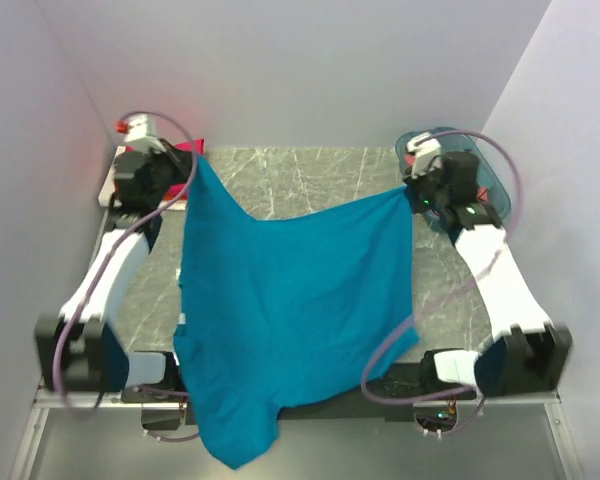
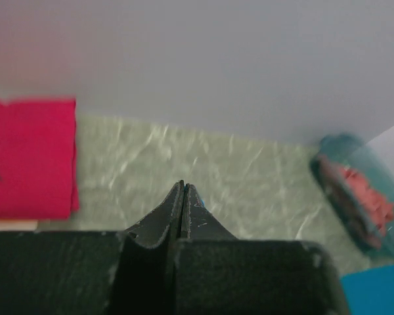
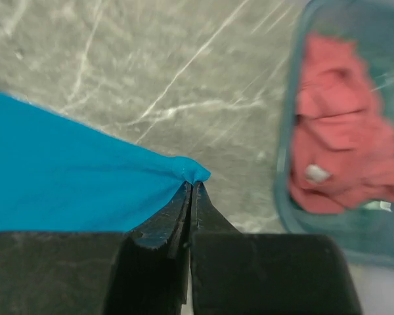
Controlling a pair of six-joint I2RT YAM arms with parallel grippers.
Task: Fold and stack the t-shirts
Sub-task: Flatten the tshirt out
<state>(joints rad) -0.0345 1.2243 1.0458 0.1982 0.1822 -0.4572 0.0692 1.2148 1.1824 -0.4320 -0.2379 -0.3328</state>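
The teal-blue t-shirt (image 1: 295, 300) hangs spread between both grippers over the table, and its lower end drapes past the near edge. My left gripper (image 1: 192, 162) is shut on its far left corner. In the left wrist view the gripper (image 2: 182, 186) shows only a blue sliver at the tips. My right gripper (image 1: 407, 193) is shut on the far right corner, and the cloth bunches at the gripper (image 3: 192, 185). A folded magenta-red t-shirt (image 2: 29, 157) lies at the far left. A salmon-pink t-shirt (image 3: 341, 144) lies crumpled in the basket. An edge of the orange t-shirt shows beneath the magenta-red one.
The translucent teal basket (image 1: 485, 170) stands at the far right corner, close behind my right gripper; its rim shows in the right wrist view (image 3: 285, 197). White walls close in the back and both sides. The grey marbled table (image 1: 310, 175) shows beyond the shirt.
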